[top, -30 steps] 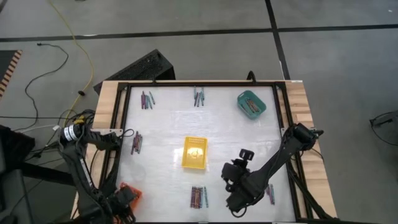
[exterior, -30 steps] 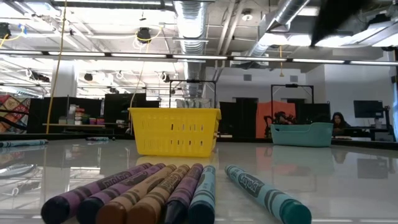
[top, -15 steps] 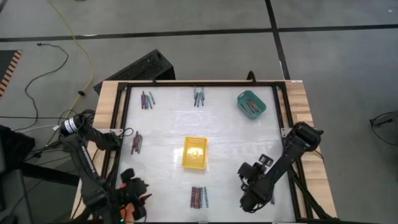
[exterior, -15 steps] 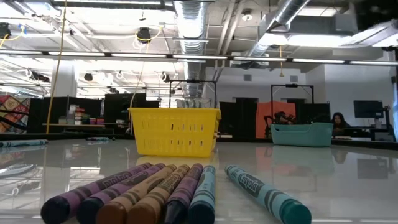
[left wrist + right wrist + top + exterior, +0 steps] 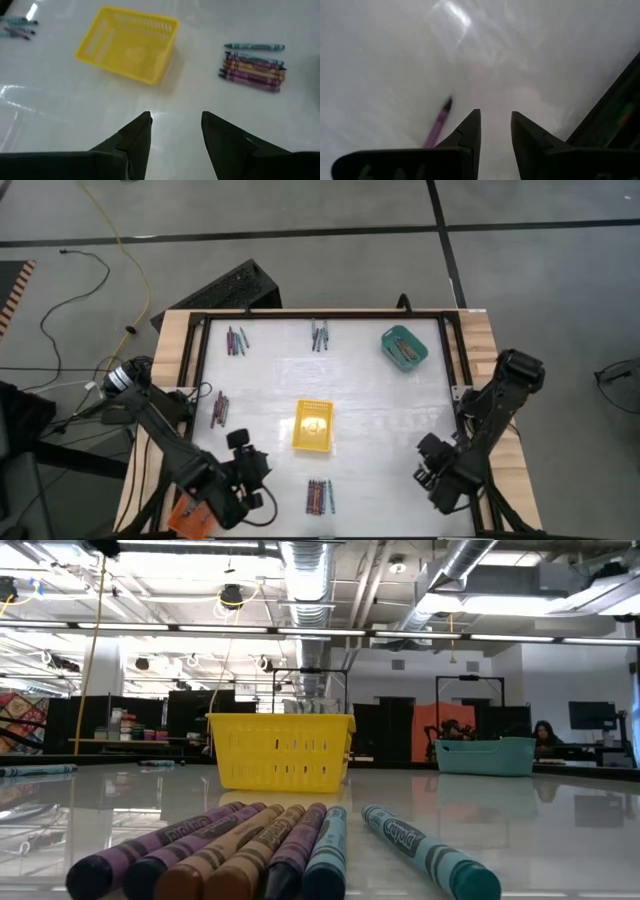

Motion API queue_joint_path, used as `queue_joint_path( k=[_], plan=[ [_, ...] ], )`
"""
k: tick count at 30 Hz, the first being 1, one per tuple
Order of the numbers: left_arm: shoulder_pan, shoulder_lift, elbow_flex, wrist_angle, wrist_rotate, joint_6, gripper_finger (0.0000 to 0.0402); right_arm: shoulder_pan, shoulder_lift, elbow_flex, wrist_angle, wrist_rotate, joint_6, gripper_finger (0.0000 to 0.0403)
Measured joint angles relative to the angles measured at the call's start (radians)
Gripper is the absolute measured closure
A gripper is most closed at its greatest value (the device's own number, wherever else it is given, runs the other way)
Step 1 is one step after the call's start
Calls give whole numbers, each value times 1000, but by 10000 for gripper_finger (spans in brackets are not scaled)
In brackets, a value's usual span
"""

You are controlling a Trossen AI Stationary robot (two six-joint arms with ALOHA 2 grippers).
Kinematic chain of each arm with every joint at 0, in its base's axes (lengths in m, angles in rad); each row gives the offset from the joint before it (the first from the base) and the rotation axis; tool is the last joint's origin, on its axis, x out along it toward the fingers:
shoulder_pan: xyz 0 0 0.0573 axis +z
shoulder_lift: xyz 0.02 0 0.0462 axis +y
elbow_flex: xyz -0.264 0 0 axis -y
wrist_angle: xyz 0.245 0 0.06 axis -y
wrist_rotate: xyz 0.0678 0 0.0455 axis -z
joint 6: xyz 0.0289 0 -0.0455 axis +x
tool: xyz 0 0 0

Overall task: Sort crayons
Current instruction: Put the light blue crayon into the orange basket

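My left gripper (image 5: 172, 125) hangs over the near-left table, fingers spread, empty, facing the yellow basket (image 5: 129, 43) and the crayon row (image 5: 253, 72) beside it, probably lining up a pick. My right gripper (image 5: 494, 125) sits low by the near-right edge, fingers parted, empty, a purple crayon (image 5: 438, 124) just beside them. More crayon groups (image 5: 236, 340) lie along the far side; some already fill the teal tray (image 5: 404, 347).

The left gripper (image 5: 172, 131) is held low over the counter's near-left part, fingers parted and empty. The right gripper (image 5: 494, 131) is held low near the near-right edge, fingers slightly parted, nothing between them.
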Motion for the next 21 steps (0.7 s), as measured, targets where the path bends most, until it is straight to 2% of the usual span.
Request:
queue_joint_path(
  k=[8, 15, 21],
  plan=[
    [73, 0, 0, 38, 22, 124, 237, 99, 12, -30, 108, -109, 151, 300],
    [125, 0, 0, 73, 46, 218, 237, 127, 85, -31, 250, -109, 192, 300],
    [151, 0, 0, 110, 78, 277, 237, 127, 140, -29, 293, -107, 205, 300]
  ],
)
